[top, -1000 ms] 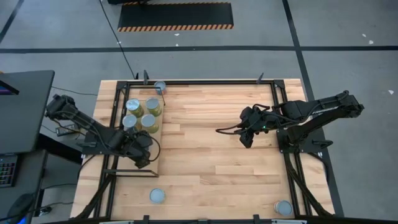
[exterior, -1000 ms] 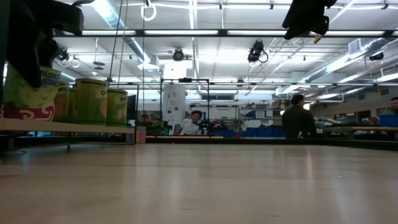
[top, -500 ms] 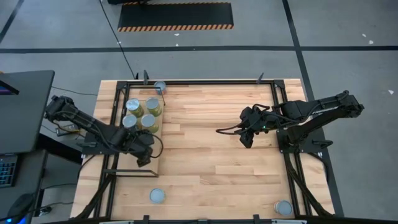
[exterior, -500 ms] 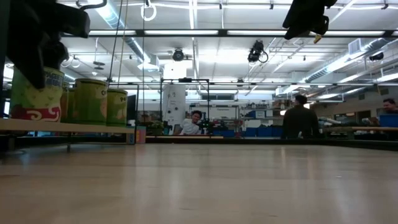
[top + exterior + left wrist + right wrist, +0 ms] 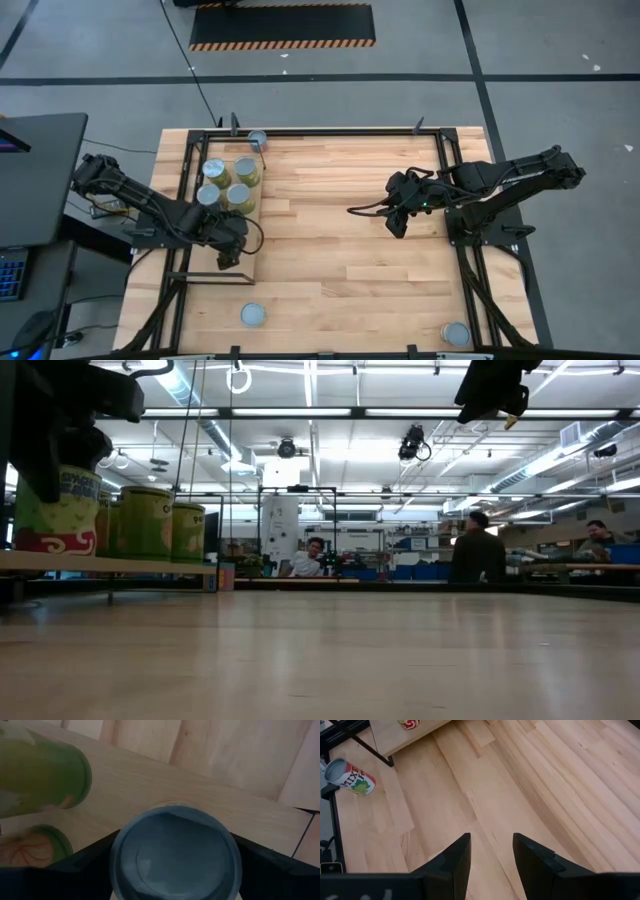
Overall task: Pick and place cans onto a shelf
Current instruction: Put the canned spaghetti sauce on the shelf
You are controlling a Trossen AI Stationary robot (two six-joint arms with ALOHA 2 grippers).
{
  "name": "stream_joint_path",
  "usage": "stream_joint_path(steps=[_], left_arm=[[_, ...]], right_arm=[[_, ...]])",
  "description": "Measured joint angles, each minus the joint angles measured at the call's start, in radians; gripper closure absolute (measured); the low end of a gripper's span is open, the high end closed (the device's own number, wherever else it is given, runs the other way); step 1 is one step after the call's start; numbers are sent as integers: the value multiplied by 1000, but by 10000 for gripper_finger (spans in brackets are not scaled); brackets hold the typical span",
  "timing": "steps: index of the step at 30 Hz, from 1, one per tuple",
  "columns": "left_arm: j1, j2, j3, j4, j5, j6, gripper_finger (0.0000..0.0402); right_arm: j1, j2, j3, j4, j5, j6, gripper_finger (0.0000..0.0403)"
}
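The shelf [image 5: 250, 262], a pale board in a black frame, stands at the table's left. Several olive-labelled cans [image 5: 238, 195] stand upright on its far half [image 5: 150, 520]. One more can [image 5: 175, 855] stands upright on the board nearer the front [image 5: 65, 510]. My left gripper [image 5: 228, 247] points down over it, one open finger on either side of its silver top. My right gripper [image 5: 397, 225] hangs open above the table's right middle, nothing between its fingers [image 5: 491, 865]. My left gripper comes from above, its fingers [image 5: 90, 857] flanking the can's top rim [image 5: 117, 860] on two opposite sides. Whether they touch the rim I cannot tell. The can stands upright with its base on the shelf.
Loose cans stand on the tabletop: one at the far edge [image 5: 257, 138], one near the front edge [image 5: 253, 315], one at the front right corner [image 5: 456, 333]. Bare planks lie between the two arms. People stand in the room beyond the table [image 5: 480, 550].
My left gripper has rolled a little about its own axis above the can on the shelf without leaving its place. The can stays upright on the board.
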Motion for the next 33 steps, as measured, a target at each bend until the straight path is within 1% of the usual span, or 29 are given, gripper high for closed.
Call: stream_joint_path(steps=[4, 6, 14, 19, 27, 33], left_arm=[[0, -1, 0, 2, -8, 39, 106], [0, -1, 0, 2, -9, 49, 114], [5, 0, 16, -5, -18, 59, 107], [45, 0, 73, -1, -49, 132, 109], [113, 0, 76, -7, -42, 171, 110], [129, 0, 76, -34, -42, 182, 110]], right_arm=[[0, 0, 0, 0, 3, 0, 249], [0, 0, 0, 0, 3, 0, 249], [0, 0, 0, 0, 3, 0, 249], [0, 0, 0, 0, 3, 0, 249], [0, 0, 0, 1, 3, 0, 249], [0, 0, 0, 1, 3, 0, 249]])
